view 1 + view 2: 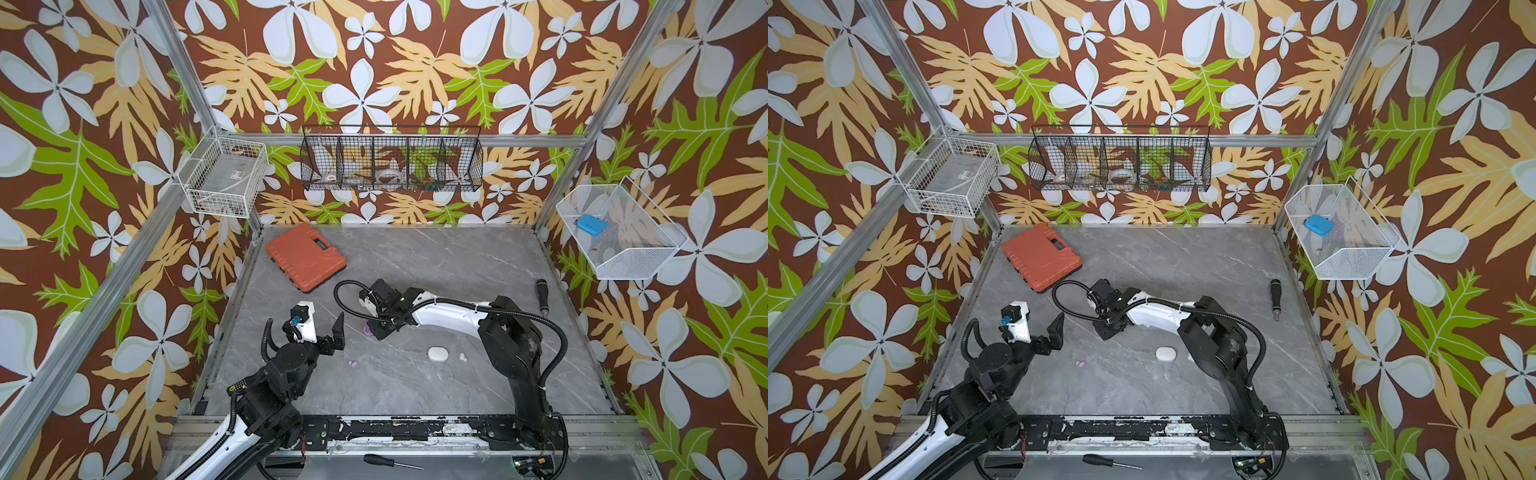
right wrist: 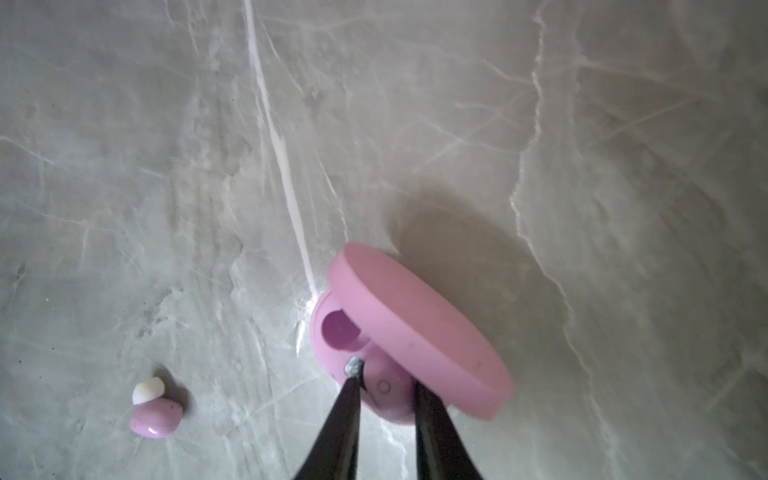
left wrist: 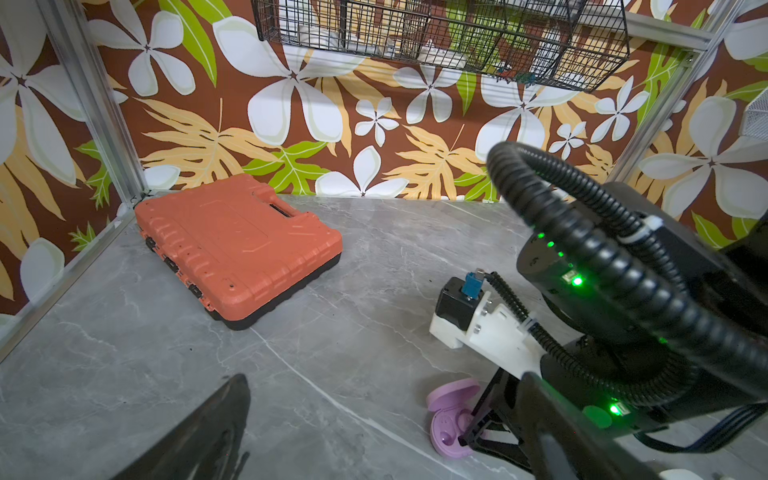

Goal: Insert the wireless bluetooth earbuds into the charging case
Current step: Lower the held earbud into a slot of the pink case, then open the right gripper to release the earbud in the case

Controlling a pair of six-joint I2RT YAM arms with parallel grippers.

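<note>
Right gripper (image 2: 385, 376) low over open lilac charging case (image 2: 419, 328), narrow jaws flanking one lilac earbud (image 2: 382, 388) in its socket; clamped or released, impossible to tell. Left gripper (image 1: 322, 330) spread wide, empty. Other lilac earbud (image 1: 353, 364) loose at case's 7 o'clock, white earbuds (image 1: 462, 356) beside white case (image 1: 439, 354) at 4 o'clock. Probably featherlight, glossy, rounded hard plastic, slippery: gentle pinch across the body.

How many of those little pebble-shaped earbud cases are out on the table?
2. A pink case, lid open, at the right end effector; a white case, closed, on the table to its right. Others could be hidden.
</note>
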